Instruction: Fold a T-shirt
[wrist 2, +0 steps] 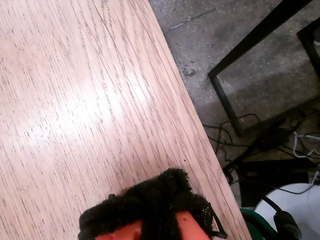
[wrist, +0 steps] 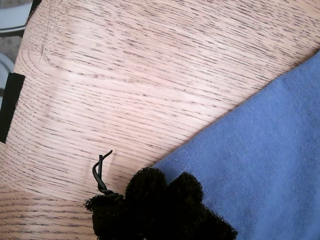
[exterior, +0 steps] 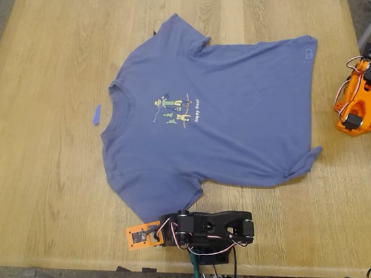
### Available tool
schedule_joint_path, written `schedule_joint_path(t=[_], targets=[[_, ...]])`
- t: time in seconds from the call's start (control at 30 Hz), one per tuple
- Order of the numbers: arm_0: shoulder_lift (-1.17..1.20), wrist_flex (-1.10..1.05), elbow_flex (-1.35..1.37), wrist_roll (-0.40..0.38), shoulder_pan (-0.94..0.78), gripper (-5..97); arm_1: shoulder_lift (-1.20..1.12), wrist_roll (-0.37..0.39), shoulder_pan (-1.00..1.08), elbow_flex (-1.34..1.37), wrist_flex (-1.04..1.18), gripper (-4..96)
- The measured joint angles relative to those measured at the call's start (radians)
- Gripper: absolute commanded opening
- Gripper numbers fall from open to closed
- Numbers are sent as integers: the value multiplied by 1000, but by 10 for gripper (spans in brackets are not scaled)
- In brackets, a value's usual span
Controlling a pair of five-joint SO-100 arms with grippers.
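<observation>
T-shirt (exterior: 237, 127) lies flat, print up, mid bench (exterior: 52, 185) in exterior view. Thin soft cotton, light, will sag & slide; best pinched at hem corners or sleeve edges. My first end effector (wrist: 162, 192) sits at a hem edge, my second end effector (wrist 2: 150, 210) over bare wood; can't tell opening on either.

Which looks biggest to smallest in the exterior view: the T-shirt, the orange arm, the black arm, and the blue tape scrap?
1. T-shirt, by far.
2. Black arm.
3. Orange arm, though the frame partly crops it, so its place against the black arm is unsure.
4. Blue tape scrap, the smallest.
</observation>
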Motion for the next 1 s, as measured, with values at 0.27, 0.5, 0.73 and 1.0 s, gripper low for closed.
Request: schedule_joint_path(t=[0.27,0.5,0.73,1.0], targets=[[0,0,0,3,49,-1,0,-5,28,0,0,2],[0,0,0,3,49,-1,0,-5,28,0,0,2],[0,0,0,3,49,-1,0,-5,28,0,0,2],[0,0,0,3,49,-1,0,-5,28,0,0,2]])
